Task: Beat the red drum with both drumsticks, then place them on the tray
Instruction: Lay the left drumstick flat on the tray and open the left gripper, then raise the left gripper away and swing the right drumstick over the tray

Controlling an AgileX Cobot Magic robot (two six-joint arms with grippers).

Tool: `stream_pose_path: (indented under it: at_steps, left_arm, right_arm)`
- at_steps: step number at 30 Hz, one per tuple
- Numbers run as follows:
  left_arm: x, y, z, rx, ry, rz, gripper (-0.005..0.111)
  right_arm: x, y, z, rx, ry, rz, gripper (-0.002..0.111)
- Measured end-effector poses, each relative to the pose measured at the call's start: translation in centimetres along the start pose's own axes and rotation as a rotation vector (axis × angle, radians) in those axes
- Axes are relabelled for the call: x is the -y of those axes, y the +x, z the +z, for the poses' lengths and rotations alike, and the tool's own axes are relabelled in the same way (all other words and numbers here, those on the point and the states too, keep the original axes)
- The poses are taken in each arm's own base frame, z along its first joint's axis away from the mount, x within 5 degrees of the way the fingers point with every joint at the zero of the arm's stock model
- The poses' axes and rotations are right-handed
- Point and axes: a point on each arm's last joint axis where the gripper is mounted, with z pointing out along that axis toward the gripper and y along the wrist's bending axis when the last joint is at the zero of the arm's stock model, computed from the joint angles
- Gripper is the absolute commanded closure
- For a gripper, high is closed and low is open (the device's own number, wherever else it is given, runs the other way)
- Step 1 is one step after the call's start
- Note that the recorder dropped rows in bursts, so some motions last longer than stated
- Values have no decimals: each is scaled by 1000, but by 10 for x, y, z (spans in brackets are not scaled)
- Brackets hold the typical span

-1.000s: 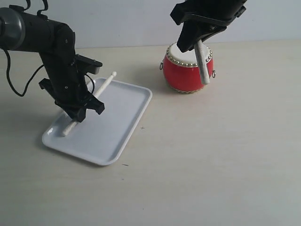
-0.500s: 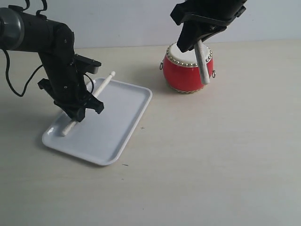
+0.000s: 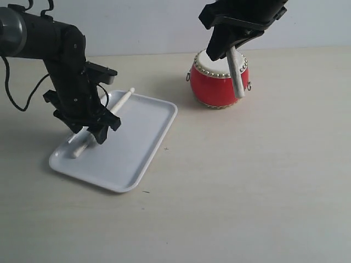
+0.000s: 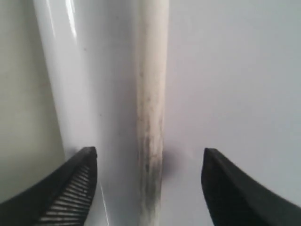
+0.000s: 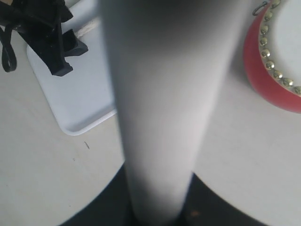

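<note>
Left gripper (image 4: pixel 148 160) jaws just sprang apart; its drumstick (image 4: pixel 151 70) lies on the tray (image 3: pixel 140 156), apparently fully released. Right gripper (image 3: pixel 226 48) jaws are clamped on the other drumstick (image 3: pixel 237 76) by the red drum (image 3: pixel 215 87), so that one has yet to be placed.

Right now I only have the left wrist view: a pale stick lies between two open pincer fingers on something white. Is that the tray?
Observer: Yes. The left pincer stands open over a drumstick lying on the tray.
Operator: Where is the other one?
Observer: The right pincer grips the second drumstick, which points down close by the red drum.
Operator: Is the drum on the tray too?
Observer: No, it stands on the table, apart from the tray.
</note>
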Motion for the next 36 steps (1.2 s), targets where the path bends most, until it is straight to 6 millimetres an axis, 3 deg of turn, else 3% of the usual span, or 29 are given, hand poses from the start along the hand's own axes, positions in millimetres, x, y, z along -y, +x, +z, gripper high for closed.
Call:
stream_pose_path:
  at_steps: [6,8,15,19,26,36]
  left_arm:
    - [0,0,-31,79,4,21,45]
    - [2,2,-39,111,24,47,50]
    - [16,16,-55,265,135,149,106]
    - [15,22,-61,357,130,173,107]
    - [-7,30,-83,465,96,102,107]
    - [-35,51,-114,550,57,6,107]
  right_arm:
    - [0,0,0,0,0,0,108]
    - [0,0,0,0,0,-2,108]
    - [1,-1,1,12,5,-1,108]
    - [4,-2,8,2,0,38,108]
    - [9,-5,47,-56,-100,223,108]
    - [-41,-20,108,-38,-207,380,108]
